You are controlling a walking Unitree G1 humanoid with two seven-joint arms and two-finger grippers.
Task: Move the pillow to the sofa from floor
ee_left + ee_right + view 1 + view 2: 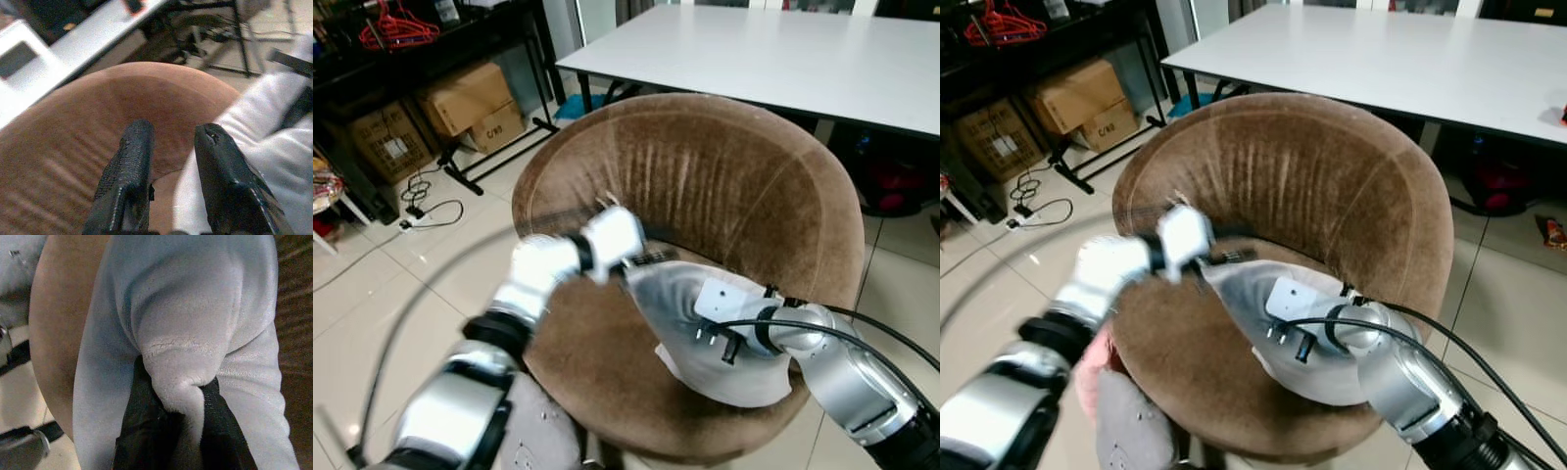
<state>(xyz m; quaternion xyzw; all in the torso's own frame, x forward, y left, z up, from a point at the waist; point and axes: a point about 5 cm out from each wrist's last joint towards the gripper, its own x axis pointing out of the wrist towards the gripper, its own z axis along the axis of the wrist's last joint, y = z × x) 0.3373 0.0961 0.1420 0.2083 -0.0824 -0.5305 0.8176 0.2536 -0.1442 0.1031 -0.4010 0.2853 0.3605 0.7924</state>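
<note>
Brown sofa (724,186) (pillow (680,304) aboard)

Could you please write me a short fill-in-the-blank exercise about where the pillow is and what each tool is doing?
The white pillow lies on the seat of the ____ armchair.
The ____ tool pinches a fold of the pillow.
The left tool, beside the pillow, is ____.

Missing words: brown; right; open
</note>
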